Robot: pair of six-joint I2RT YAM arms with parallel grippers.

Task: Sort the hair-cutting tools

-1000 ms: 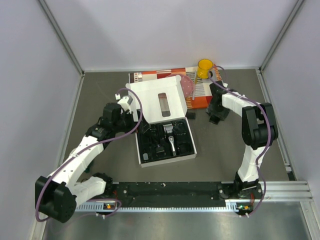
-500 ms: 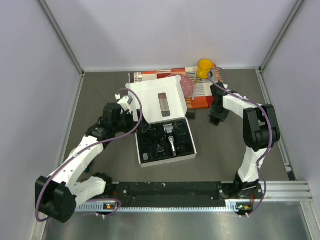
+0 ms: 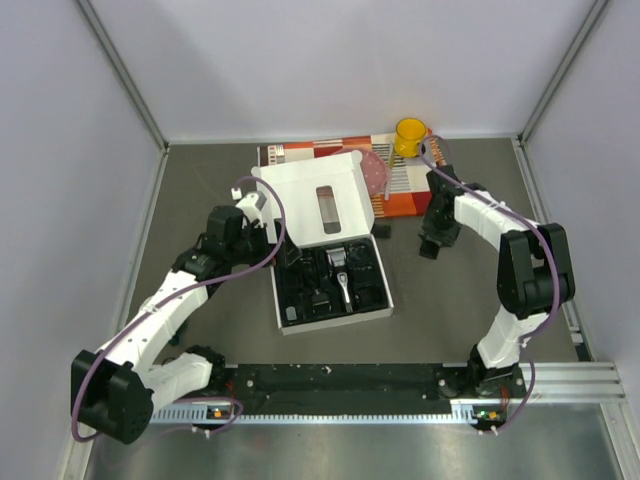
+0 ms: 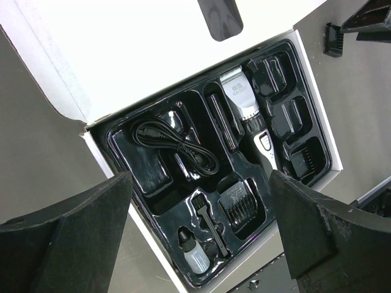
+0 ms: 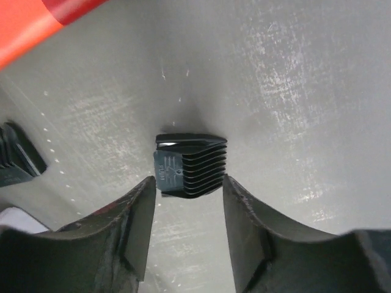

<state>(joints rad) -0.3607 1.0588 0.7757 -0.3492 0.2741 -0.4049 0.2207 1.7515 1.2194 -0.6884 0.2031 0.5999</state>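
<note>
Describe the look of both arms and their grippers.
Both the left arm and right arm have white tubular links joined by bulky black joints, each trailed by a looping purple cable. The grippers' fingers are matte black, wedge-shaped, slightly rough-surfaced.

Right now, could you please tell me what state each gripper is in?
Left gripper: open, holding nothing.
Right gripper: jaws either side of a guard comb lying on the table; whether it is gripped cannot be told.
</note>
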